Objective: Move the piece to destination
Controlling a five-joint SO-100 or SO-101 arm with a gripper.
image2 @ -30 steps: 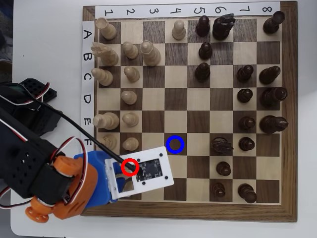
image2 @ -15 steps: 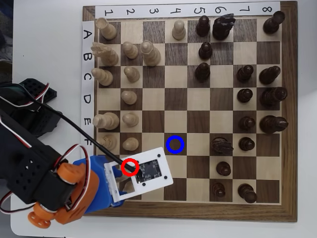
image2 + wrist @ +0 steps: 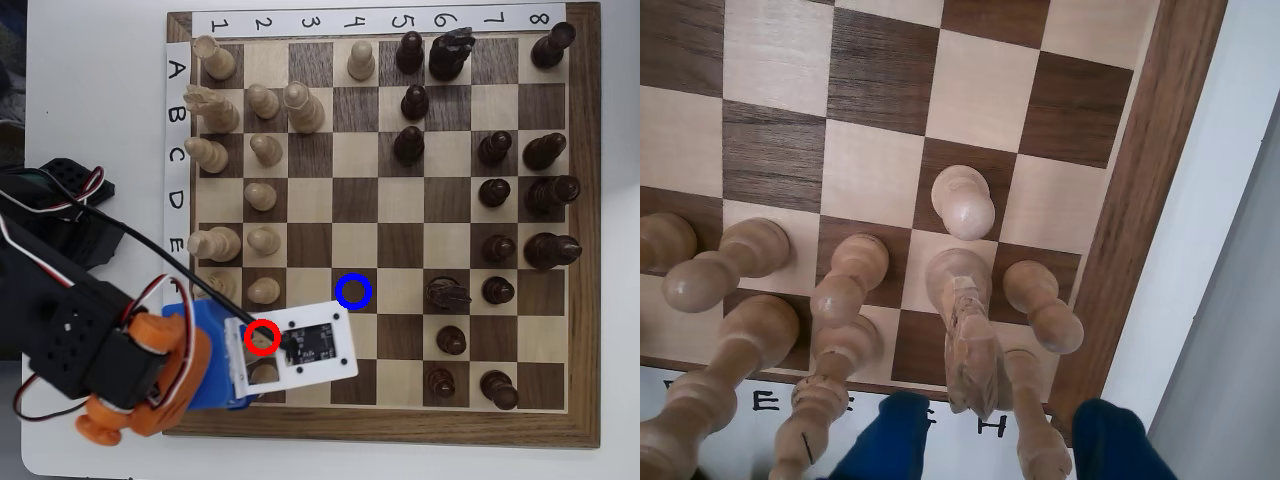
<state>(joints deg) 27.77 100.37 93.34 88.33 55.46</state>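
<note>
Overhead view, nothing in hand: arm [image 3: 100,350] bent over the near-left corner of the board [image 3: 585,432].

- Change in the last second: the arm has swung a little further in, and its white camera plate [image 3: 312,345] has slid slightly lower and rightward over the red ring [image 3: 262,337].
- Piece [image 3: 965,340]: cream, knight-like, brownish top. In the wrist view it stands upright on its square, in line with the gripper. From above it is hidden under the plate.
- Gripper [image 3: 1000,445]: blue fingers [image 3: 890,440] spread apart, one on each side of the piece, gripping nothing.
- Pawn [image 3: 963,200]: one square ahead of the piece.
- Destination [image 3: 353,291]: blue-ringed dark square, bare, up and right of the plate.

Judgement: the approach looks nearly finished. Closing on the piece, lifting it and carrying it are not yet done.
</note>
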